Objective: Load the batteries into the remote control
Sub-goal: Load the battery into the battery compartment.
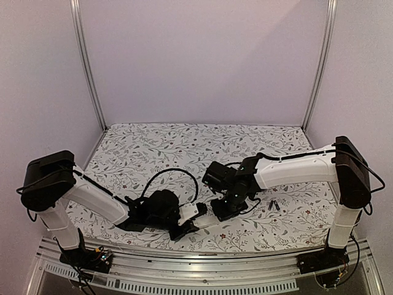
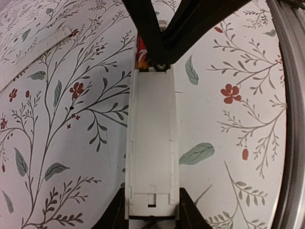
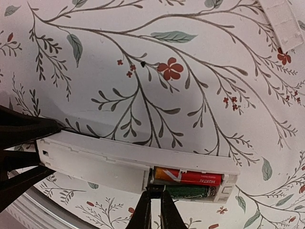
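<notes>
The white remote control (image 2: 151, 133) lies back side up just above the table, its near end clamped between the jaws of my left gripper (image 2: 152, 212). Its battery bay is uncovered at the far end. A red battery (image 3: 190, 176) sits in the bay with a dark green battery (image 3: 200, 192) beside it. My right gripper (image 3: 155, 199) has its fingers drawn almost together, their tips on the left end of the green battery. From above, both grippers meet at the remote (image 1: 202, 215). Two loose batteries (image 1: 273, 205) lie to the right.
A white cover strip (image 3: 283, 24) lies flat on the floral tablecloth beyond the remote, also seen in the left wrist view as the strip (image 2: 43, 47). The metal rail (image 2: 290, 119) of the table's near edge runs close by the remote.
</notes>
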Available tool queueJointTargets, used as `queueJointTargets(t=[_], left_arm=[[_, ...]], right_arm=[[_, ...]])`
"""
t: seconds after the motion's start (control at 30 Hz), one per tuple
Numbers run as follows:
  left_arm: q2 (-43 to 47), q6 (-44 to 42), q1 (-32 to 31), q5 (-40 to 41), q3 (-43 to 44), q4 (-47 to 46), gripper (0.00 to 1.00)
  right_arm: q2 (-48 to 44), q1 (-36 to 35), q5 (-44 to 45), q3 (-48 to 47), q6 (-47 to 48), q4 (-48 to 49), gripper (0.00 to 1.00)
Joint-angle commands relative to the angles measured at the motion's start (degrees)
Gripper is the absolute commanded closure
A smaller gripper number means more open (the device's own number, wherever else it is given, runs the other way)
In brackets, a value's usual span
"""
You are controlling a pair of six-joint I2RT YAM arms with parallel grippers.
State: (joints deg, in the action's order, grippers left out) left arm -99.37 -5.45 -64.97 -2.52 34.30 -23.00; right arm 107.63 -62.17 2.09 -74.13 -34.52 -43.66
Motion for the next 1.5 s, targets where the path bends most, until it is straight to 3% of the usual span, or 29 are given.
queueJointTargets(t=[0.0, 0.33, 0.73, 1.47], left_arm=[[-1.0, -0.2, 0.2, -1.0, 0.2, 1.1, 0.75], [-0.7, -0.1, 0.2, -1.3, -0.2, 0.9, 0.75], [-0.7, -0.3, 0.2, -0.9, -0.1, 0.9, 0.75], [-1.1, -0.5, 0.3, -0.4, 0.2, 1.5, 0.75]], right_arm=[[3.5, 1.2, 3.8, 3.0, -1.0, -2.3, 0.91], [3.4, 2.3, 6.8, 4.3, -1.5, -3.7, 0.92], [0.9, 2.5, 1.0, 2.5, 2.7, 0.9, 0.91], [-4.7, 3.9, -3.5, 6.4, 1.0, 2.3, 0.94]])
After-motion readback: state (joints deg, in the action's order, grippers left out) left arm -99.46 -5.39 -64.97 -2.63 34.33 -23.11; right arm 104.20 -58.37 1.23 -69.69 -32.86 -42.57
